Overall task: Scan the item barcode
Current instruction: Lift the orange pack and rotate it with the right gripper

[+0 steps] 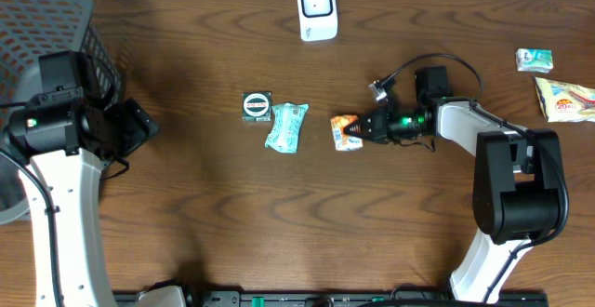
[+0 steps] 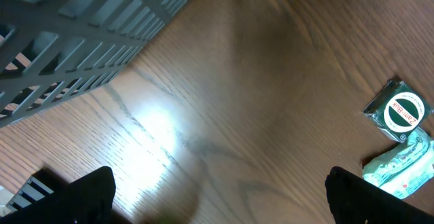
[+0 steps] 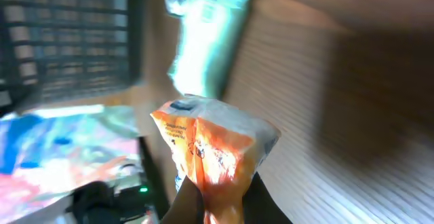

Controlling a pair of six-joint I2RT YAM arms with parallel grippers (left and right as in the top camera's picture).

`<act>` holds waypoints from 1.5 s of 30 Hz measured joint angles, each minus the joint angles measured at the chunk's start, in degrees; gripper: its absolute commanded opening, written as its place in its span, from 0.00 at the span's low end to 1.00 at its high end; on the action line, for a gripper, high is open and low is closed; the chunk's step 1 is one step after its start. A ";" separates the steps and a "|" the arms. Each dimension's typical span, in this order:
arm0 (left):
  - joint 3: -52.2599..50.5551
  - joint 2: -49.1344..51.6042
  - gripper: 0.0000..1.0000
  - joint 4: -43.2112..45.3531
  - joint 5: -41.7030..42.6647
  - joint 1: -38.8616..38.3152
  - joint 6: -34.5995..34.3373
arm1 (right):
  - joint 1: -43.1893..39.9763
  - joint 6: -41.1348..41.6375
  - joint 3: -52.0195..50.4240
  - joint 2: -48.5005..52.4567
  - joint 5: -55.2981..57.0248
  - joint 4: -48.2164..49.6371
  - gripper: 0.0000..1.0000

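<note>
Fingers (image 3: 184, 209) of your right gripper (image 1: 365, 128) are pressed together on the orange packet (image 1: 346, 132), pinching its crimped end, with the rest of the packet sticking out toward 9 o'clock. In the overhead view that packet sits just right of the table's (image 1: 214, 214) middle, low over the wood; you cannot tell whether it touches. The right wrist view is blurred, so no barcode can be read on it. At 9 o'clock from the orange packet, with a small gap, lies a teal packet (image 1: 286, 126), and just beside that, toward 10 o'clock, a dark green square packet (image 1: 257, 106) with a round white label. The white scanner (image 1: 317, 9) stands at 12 o'clock near the far edge, well apart from the orange packet. Your left gripper (image 1: 141, 126) hangs at 9 o'clock beside the grey basket (image 1: 56, 19), its fingers (image 2: 88, 191) spread wide and holding nothing. Two more snack packets (image 1: 558, 84) lie at 2 o'clock by the right edge.
</note>
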 measured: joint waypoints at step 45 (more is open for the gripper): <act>0.00 0.02 0.97 0.00 0.00 0.02 0.00 | 1.90 19.12 0.00 -14.69 -9.07 22.93 0.01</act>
